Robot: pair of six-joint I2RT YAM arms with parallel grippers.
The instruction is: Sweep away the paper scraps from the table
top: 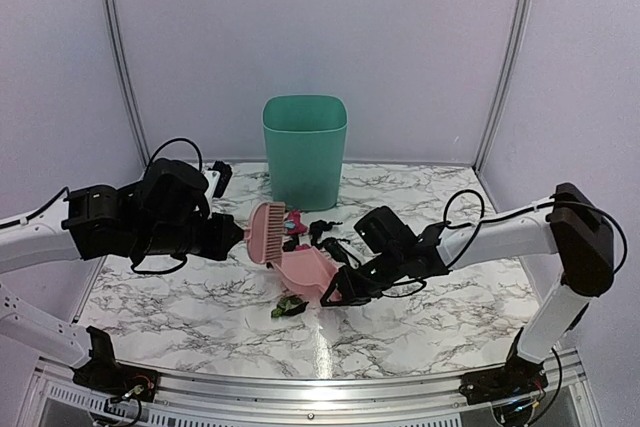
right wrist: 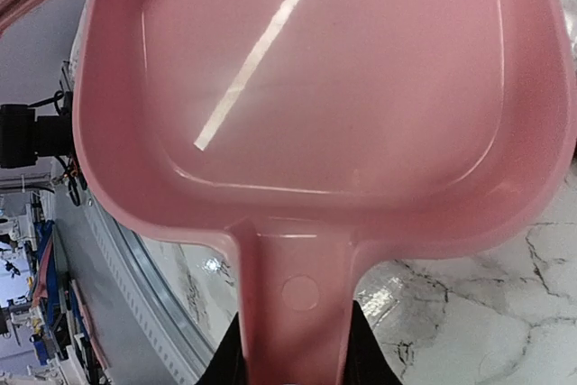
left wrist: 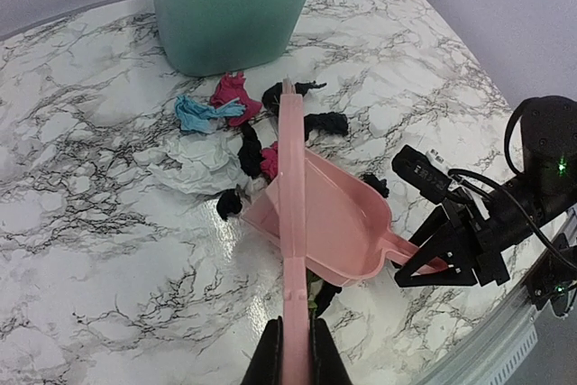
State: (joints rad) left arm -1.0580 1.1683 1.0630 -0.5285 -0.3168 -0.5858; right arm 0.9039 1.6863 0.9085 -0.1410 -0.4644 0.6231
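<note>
Sweep barely begun, by my read: dustpan [right wrist: 315, 87] looks empty, paper scraps [left wrist: 230, 105] all on the table [left wrist: 90, 223]. Brush [left wrist: 293, 223] clamped in left gripper [left wrist: 295, 349]; dustpan handle clamped in right gripper [right wrist: 293, 349]. Scraps are small crumpled bits in black, magenta and light blue, clustered between bin [top: 304, 147] and dustpan mouth. One green bit sits near-side of the dustpan.

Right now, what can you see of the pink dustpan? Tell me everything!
The dustpan is smooth, shiny pink plastic: a wide scoop with low walls and a short flat handle. Its inside looks empty. The right gripper has its jaws shut on the handle, holding it tilted, front lip down on the marble table beside the paper scraps. The pink brush stands at its mouth.
</note>
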